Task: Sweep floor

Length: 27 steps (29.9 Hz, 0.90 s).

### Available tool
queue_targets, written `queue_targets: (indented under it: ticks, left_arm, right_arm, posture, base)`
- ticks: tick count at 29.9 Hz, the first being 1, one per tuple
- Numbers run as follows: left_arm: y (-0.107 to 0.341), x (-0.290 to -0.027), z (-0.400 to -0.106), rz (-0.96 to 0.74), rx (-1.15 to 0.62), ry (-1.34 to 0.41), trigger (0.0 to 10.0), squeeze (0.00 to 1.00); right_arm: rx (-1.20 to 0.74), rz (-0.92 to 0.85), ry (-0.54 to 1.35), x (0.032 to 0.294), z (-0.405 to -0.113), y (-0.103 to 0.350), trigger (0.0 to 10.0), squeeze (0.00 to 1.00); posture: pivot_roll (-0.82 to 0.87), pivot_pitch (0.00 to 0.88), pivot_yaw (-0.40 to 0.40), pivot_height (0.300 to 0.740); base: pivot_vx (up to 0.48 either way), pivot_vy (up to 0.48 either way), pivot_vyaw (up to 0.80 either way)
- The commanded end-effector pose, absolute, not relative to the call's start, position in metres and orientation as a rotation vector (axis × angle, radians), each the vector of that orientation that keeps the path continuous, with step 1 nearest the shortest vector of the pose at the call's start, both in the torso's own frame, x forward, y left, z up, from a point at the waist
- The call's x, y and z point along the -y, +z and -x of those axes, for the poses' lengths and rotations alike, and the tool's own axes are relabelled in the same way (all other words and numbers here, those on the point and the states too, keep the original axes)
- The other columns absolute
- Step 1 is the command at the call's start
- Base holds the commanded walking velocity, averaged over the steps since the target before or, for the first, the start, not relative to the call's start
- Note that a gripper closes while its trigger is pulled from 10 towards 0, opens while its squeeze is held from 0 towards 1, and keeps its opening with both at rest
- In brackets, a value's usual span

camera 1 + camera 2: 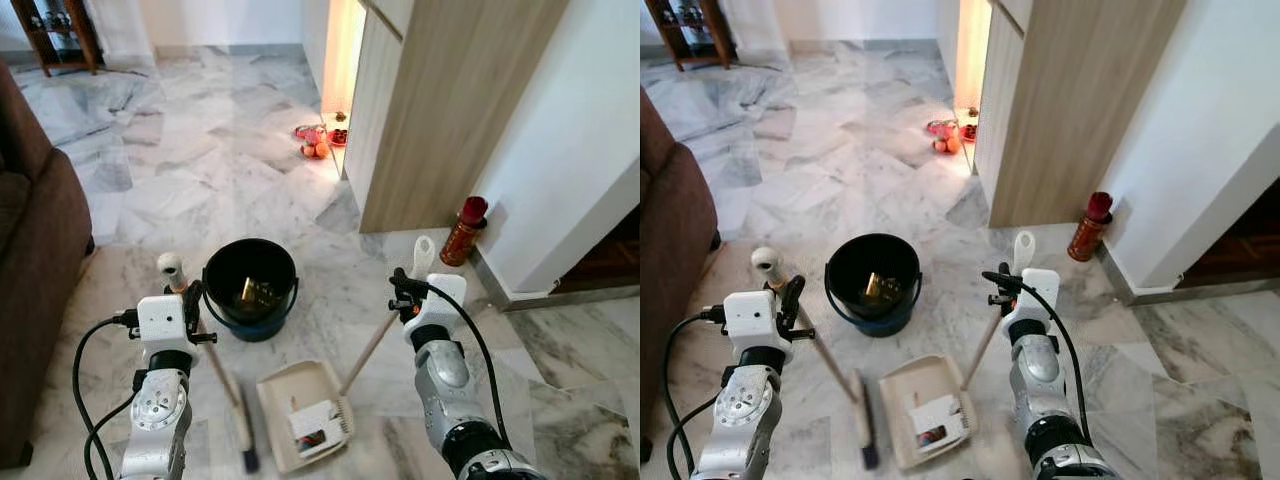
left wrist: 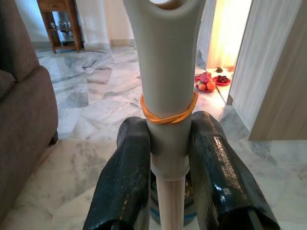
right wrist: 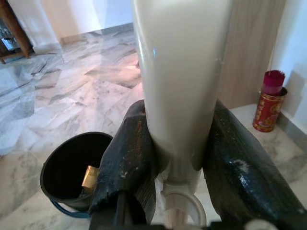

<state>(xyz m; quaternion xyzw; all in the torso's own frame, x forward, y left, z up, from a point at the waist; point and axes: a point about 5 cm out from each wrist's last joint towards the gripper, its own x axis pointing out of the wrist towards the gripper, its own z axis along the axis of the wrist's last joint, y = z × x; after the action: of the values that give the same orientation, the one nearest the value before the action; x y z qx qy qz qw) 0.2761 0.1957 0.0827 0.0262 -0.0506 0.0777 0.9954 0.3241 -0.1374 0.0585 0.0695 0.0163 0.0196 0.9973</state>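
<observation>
Cream broom handle — clamped between left gripper fingers.

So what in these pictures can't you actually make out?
- Litter in the dustpan: left eye view, too small to identify.
- Gold item in the bucket: too small and shadowed in the eye views; the right wrist view shows just a corner.
- Broom bristles: blurred near the bottom edge.
- Sofa: cut off at the left edge.
- Red tin: label too small to read.

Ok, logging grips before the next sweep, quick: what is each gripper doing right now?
Left gripper: shut on the broom handle.
Right gripper: shut on the dustpan handle.
</observation>
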Motion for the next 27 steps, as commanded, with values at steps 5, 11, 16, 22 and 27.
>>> queue_targets:
  ticks: [5, 11, 16, 22, 27]
  left_arm:
    - [0.086, -0.197, -0.276, -0.073, 0.119, 0.153, 10.0, 0.0]
    - [0.086, -0.197, -0.277, -0.073, 0.12, 0.153, 10.0, 0.0]
    - [0.086, -0.197, -0.277, -0.072, 0.12, 0.154, 10.0, 0.0]
    - [0.085, -0.196, -0.277, -0.068, 0.115, 0.149, 10.0, 0.0]
    - [0.084, -0.195, -0.278, -0.066, 0.114, 0.149, 10.0, 0.0]
  right_arm:
    - [0.07, -0.15, 0.067, 0.134, -0.333, 0.082, 10.0, 0.0]
    - [0.14, -0.131, 0.099, 0.137, -0.333, 0.098, 10.0, 0.0]
    - [0.158, -0.126, 0.101, 0.14, -0.33, 0.104, 10.0, 0.0]
    - [0.163, -0.062, 0.126, 0.151, -0.312, 0.123, 10.0, 0.0]
    - [0.166, -0.041, 0.118, 0.156, -0.302, 0.137, 10.0, 0.0]
  posture:
    - [0.11, 0.104, -0.025, 0.74]
    - [0.11, 0.107, -0.025, 0.74]
    - [0.11, 0.107, -0.025, 0.74]
    - [0.09, 0.113, -0.028, 0.74]
    - [0.08, 0.114, -0.029, 0.74]
  base:
    - [0.0, 0.0, 0.0]
    - [0.0, 0.0, 0.0]
    - [0.0, 0.0, 0.0]
    - [0.0, 0.0, 0.0]
    - [0.0, 0.0, 0.0]
